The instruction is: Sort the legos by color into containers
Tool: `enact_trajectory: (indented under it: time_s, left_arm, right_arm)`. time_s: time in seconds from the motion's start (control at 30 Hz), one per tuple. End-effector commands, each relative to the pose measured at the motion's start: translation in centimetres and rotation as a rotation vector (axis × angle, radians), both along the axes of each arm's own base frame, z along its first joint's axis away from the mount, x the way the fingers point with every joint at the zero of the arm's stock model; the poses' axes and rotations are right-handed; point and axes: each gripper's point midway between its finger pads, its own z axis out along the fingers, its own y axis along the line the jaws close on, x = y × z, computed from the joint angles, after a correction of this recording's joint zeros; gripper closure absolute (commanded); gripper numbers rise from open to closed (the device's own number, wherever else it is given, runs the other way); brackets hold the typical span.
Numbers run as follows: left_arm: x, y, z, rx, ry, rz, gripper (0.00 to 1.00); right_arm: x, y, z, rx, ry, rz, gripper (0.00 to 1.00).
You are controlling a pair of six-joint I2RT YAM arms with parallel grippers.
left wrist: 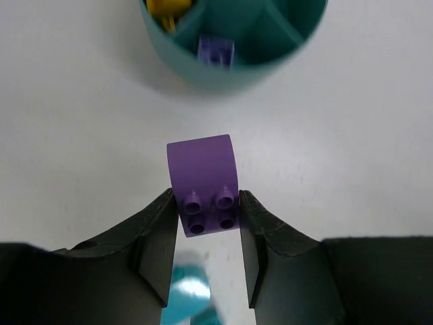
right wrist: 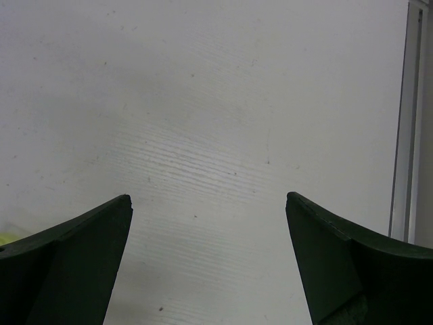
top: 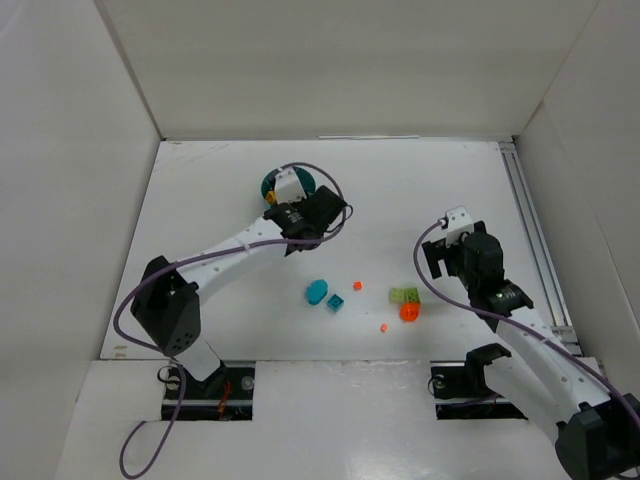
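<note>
My left gripper (left wrist: 206,217) is shut on a purple lego (left wrist: 202,183), its studs facing the camera, just short of the round teal dish (left wrist: 233,76). One wedge of the dish holds a small purple brick (left wrist: 216,51) and another holds yellow bits (left wrist: 166,10). From above, the left gripper (top: 288,197) covers most of the dish (top: 267,185). Loose legos lie mid-table: a teal oval (top: 316,291), a teal square (top: 336,302), a lime green brick (top: 404,295), an orange round piece (top: 409,312) and small orange bits (top: 357,286). My right gripper (right wrist: 210,203) stands open over bare table.
A metal rail (right wrist: 406,135) runs along the table's right edge, close to the right gripper (top: 450,232). White walls enclose the table on three sides. A blurred teal shape (left wrist: 189,291) shows between the left fingers, behind the held brick.
</note>
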Motion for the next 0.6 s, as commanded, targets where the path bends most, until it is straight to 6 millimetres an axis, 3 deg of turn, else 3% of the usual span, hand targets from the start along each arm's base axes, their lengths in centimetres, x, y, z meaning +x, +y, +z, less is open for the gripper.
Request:
enact_trajectory:
  time_s: [0.0,0.1,0.13,0.23,0.4,0.57]
  left_arm:
    - [5.1,2.6,7.2,0.1,-0.301,0.098,0.82]
    - [7.3,4.0,8.9,0.2,-0.391,0.166,0.8]
    - [8.2,3.5,10.0,0.183,-0.439,0.18,0.8]
    - [9.4,4.0,10.7,0.211,-0.506,0.234,0.79]
    - [10.4,5.1,9.7,0.278,-0.517,0.297,0.73]
    - [11.8,4.4,8.1,0.251,-0.528,0.257,0.73]
  right_arm:
    - [0.7,-0.8,1.4,-0.007,-0.066,-0.049,0.0]
    - [0.8,-0.9,1.0,-0.014,-0.063,-0.06,0.0]
    - [1.0,-1.3,0.8,-0.02,-0.06,-0.079,0.0]
    - [1.3,-1.4,0.2,-0.034,-0.032,-0.087,0.0]
    - [1.8,-1.5,-0.2,-0.05,-0.02,-0.091,0.0]
    - [2.0,-1.4,-0.5,-0.053,-0.012,-0.09,0.0]
